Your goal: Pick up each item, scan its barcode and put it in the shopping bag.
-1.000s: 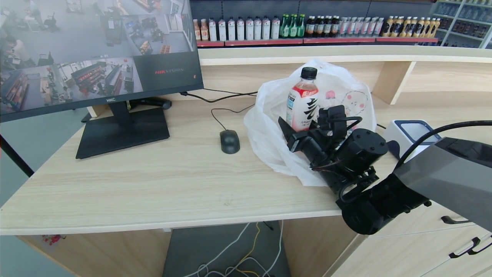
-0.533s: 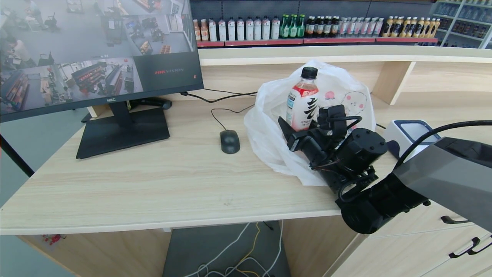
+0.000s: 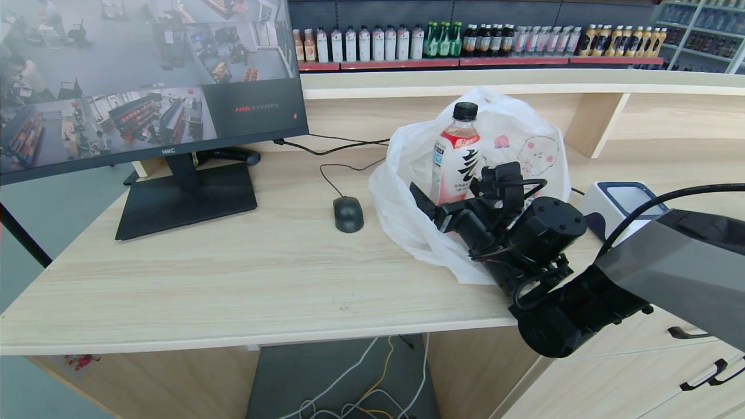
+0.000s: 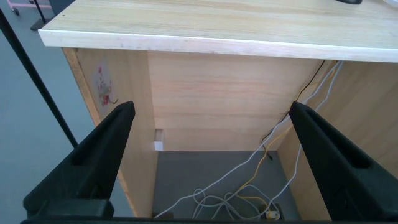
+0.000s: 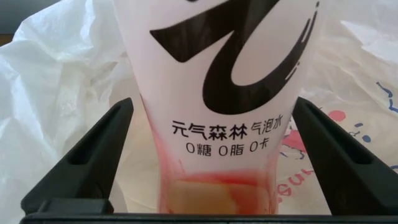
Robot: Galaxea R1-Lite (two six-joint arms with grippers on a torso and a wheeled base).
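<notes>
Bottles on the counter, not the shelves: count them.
1: the bottle stands in the shopping bag, inside the open right gripper. The bag may hide more.

The head camera looks forward and down from the near side across the table (image 3: 233,279). The right wrist camera sits very close to the bottle (image 5: 217,93), facing the bag (image 5: 56,93), both shared with the head view. The left wrist camera, low at near left, faces the table's near edge and the cables (image 4: 236,199) beneath.

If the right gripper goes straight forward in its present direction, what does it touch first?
Most likely the bottle, which stands in the shopping bag between the fingers of the right gripper; how far ahead it is, is hard to judge.
</notes>
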